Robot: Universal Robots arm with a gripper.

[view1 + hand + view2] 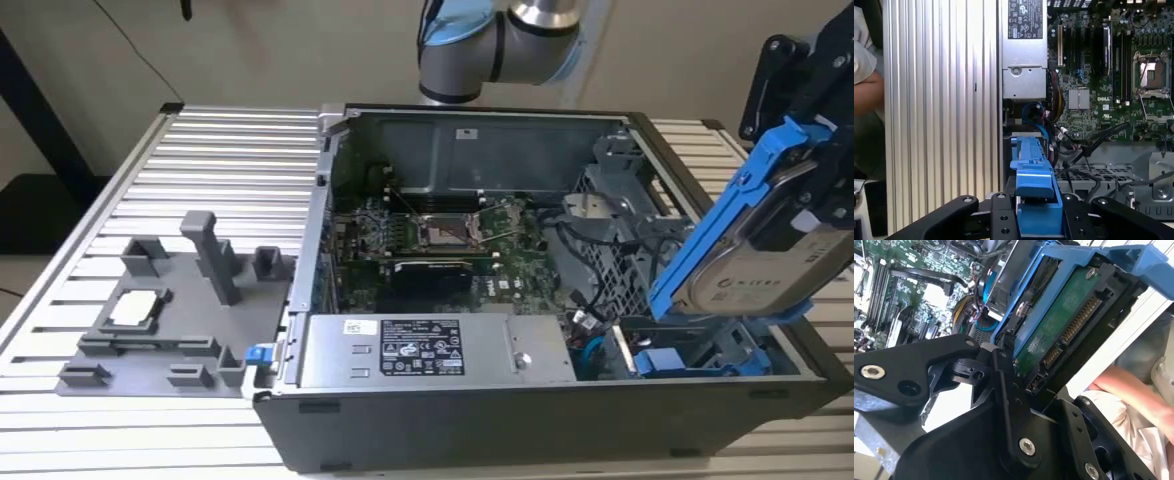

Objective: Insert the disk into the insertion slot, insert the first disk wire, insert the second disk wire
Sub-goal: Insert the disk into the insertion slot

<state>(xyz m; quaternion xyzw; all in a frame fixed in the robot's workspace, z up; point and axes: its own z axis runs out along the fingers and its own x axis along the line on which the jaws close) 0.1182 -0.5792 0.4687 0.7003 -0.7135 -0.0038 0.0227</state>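
Observation:
In the exterior view my gripper point(807, 210) is shut on the disk point(754, 265), a silver drive in a bright blue carrier point(721, 215). It hangs steeply tilted over the case's corner at the exterior view's right. Its lower end is just above the insertion slot point(721, 345), the grey drive cage. The second wrist view shows the disk's green circuit board point(1069, 325) and connectors, with a black finger point(1004, 390) against its edge. In the first wrist view the blue carrier point(1035, 192) stands edge-on between my gripper's point(1036, 222) fingers.
Another blue-tabbed carrier point(661, 362) sits low in the cage. Black and blue cables point(1039, 117) lie beside the power supply point(427, 350) and motherboard point(441, 235). A grey fixture point(174, 310) stands on the ribbed table at the exterior view's left. A person's arm point(1124, 387) is close.

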